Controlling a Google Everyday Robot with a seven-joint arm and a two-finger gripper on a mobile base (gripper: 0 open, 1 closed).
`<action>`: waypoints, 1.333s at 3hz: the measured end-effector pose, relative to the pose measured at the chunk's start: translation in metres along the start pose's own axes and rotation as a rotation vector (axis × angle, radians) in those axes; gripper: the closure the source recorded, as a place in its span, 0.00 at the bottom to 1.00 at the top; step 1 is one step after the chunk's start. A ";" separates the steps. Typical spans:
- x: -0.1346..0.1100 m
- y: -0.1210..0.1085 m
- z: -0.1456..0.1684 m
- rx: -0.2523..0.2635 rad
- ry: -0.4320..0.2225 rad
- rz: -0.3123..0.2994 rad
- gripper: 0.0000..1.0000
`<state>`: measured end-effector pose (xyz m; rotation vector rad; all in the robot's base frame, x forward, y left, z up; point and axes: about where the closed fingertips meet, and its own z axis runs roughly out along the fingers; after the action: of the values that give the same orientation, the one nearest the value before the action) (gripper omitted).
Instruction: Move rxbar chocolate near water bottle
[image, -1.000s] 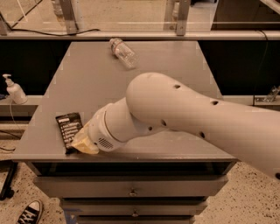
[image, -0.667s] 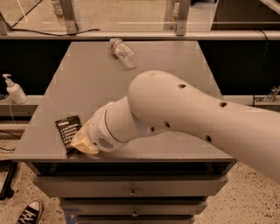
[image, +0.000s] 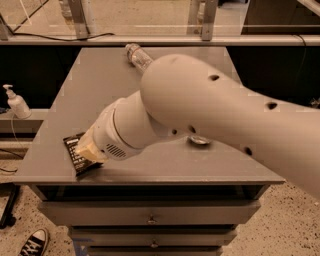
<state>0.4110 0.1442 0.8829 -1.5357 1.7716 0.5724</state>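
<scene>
Rxbar chocolate (image: 74, 149) is lying flat at the front-left corner of the table (image: 100, 90), long axis running roughly front-to-back with a slight slant. The hand (image: 89, 151) is over the bar's right-hand side and covers part of it. The arm's bulk blocks the rest, so honestly can't tell if it's open or clamped on the wrapper. Water bottle (image: 138, 56) lies on its side well off at the back edge, so I'd guess the carry goes straight back and a bit right.
</scene>
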 end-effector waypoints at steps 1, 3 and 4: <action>0.007 0.001 0.008 0.000 -0.009 0.036 0.59; 0.018 0.001 0.034 0.012 -0.024 0.094 0.13; 0.018 0.000 0.039 0.017 -0.028 0.103 0.00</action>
<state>0.4189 0.1607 0.8442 -1.4242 1.8383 0.6241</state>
